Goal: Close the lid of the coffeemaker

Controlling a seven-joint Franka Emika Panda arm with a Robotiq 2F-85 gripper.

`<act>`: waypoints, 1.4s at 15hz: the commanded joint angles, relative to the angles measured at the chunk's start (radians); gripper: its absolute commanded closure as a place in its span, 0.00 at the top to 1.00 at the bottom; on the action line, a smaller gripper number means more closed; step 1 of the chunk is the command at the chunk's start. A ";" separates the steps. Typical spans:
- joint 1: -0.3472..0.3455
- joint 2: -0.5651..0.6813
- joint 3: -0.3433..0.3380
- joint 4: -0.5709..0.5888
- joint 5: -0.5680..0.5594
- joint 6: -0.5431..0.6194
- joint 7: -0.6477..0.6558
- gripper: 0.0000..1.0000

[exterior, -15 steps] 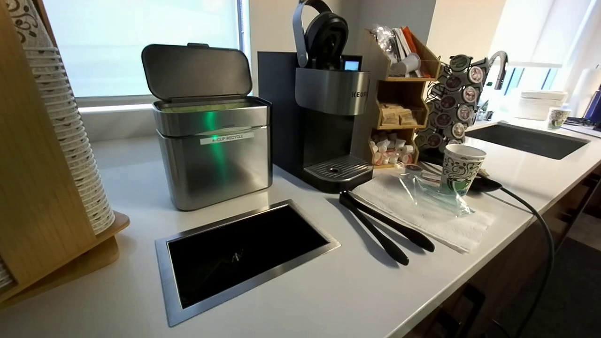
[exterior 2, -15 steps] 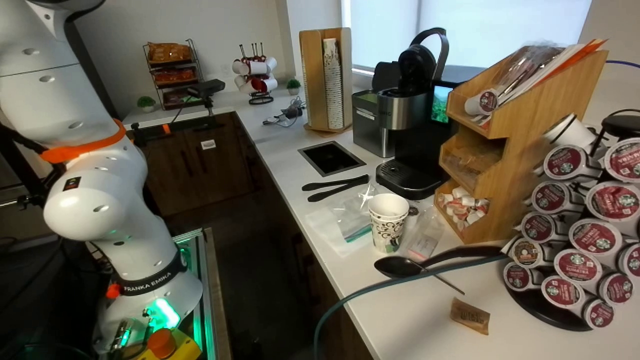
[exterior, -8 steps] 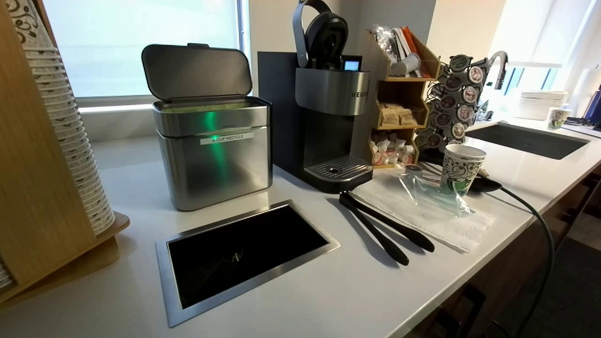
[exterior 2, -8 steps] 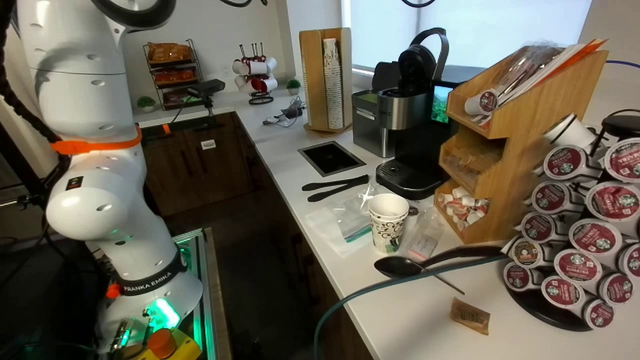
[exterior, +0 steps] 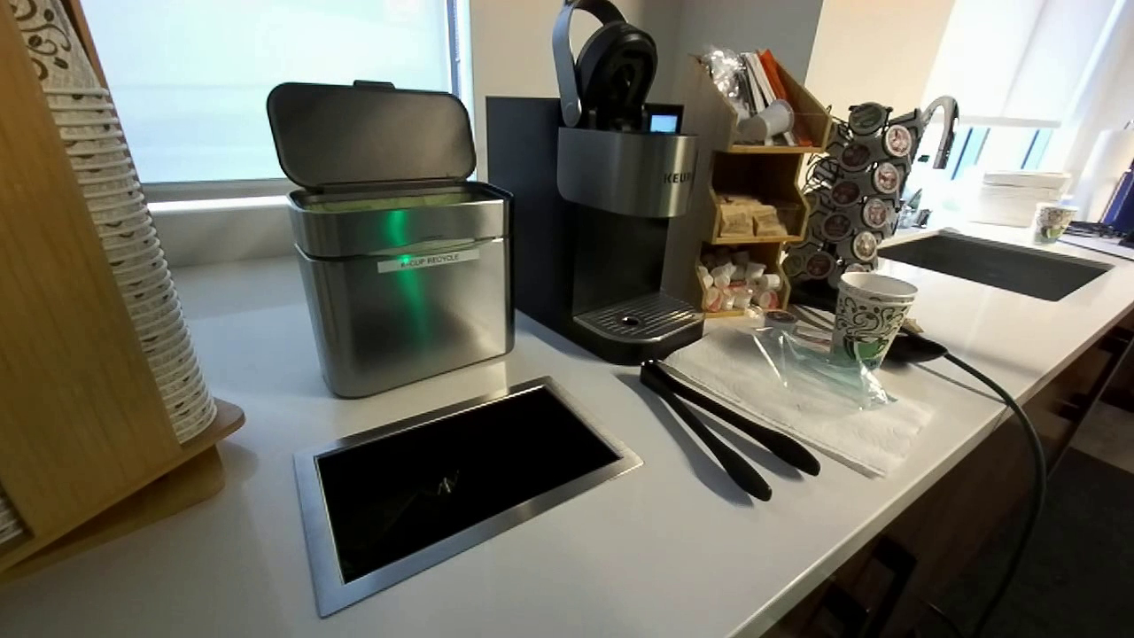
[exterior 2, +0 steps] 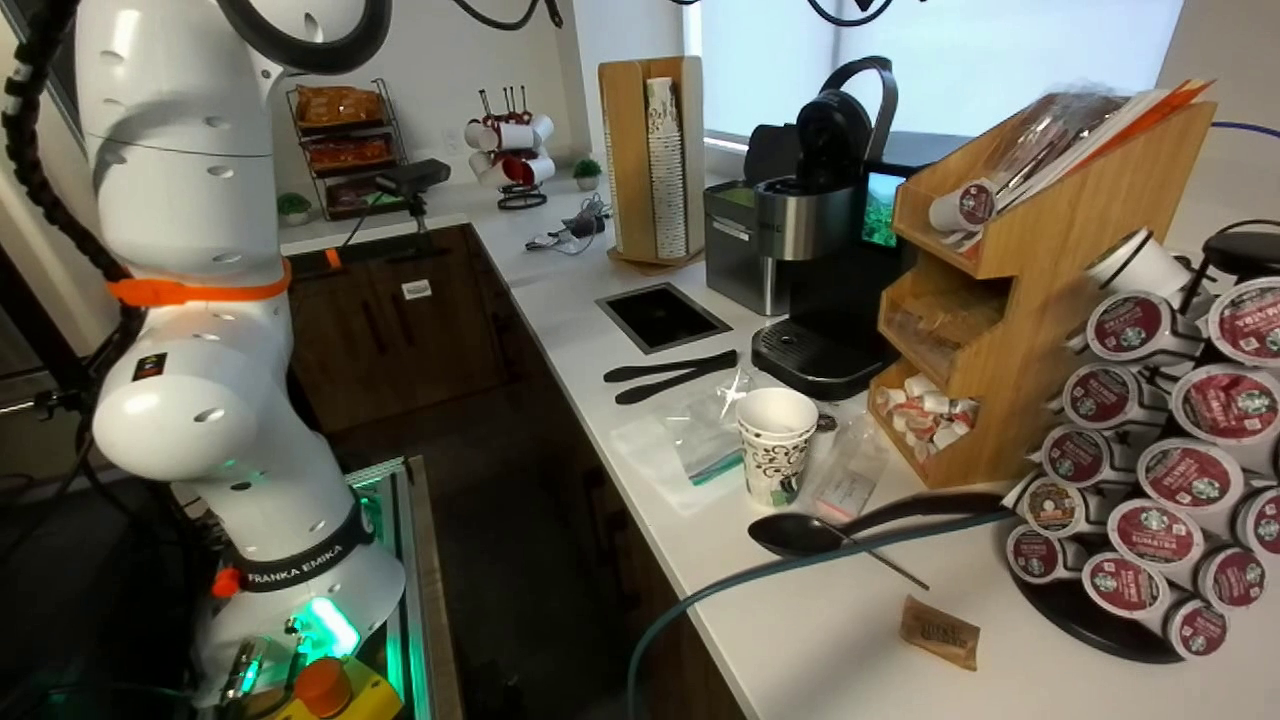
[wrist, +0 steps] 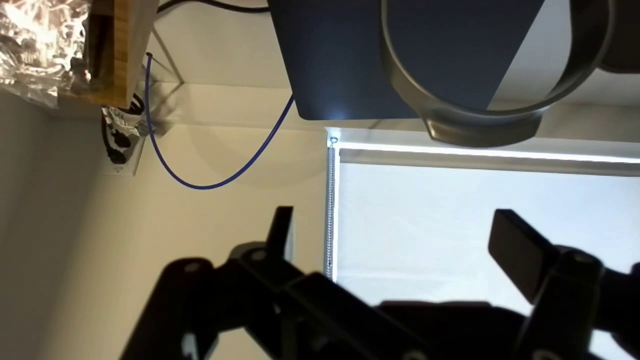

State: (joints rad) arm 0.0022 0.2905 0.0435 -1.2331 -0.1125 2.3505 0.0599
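The coffeemaker (exterior: 620,173) stands on the counter, with a steel front and dark body; it also shows in an exterior view (exterior 2: 808,222). Its black lid (exterior: 617,75) stands raised and tilted back, as it also does in an exterior view (exterior 2: 833,125). The lid's curved loop handle (wrist: 477,125) shows at the upper right of the wrist view. The dark flat top of the machine (wrist: 345,65) lies beside it. My gripper (wrist: 392,225) is open with nothing between its fingers. In the wrist view the handle is beyond the fingertips, apart from them. The gripper is out of both exterior views.
A steel bin (exterior: 407,292) with its own lid raised stands beside the machine. A wooden organizer (exterior 2: 1050,300) and a pod rack (exterior 2: 1160,450) stand on the other side. Black tongs (exterior: 709,425) and a paper cup (exterior: 873,319) lie in front. A blue cable (wrist: 200,186) hangs behind.
The arm has swung upright and to the right in an exterior view, quickly at first, then slightly. Dark cables have come into view at the top. The lid and coffeemaker have not moved.
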 commanded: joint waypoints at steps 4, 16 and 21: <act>0.066 0.211 -0.052 0.283 -0.058 -0.119 0.047 1.00; 0.096 0.437 -0.079 0.657 -0.029 -0.363 0.066 1.00; 0.089 0.446 -0.067 0.678 -0.030 -0.435 0.080 1.00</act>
State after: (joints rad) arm 0.0854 0.7014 -0.0187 -0.6262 -0.1455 1.9951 0.1181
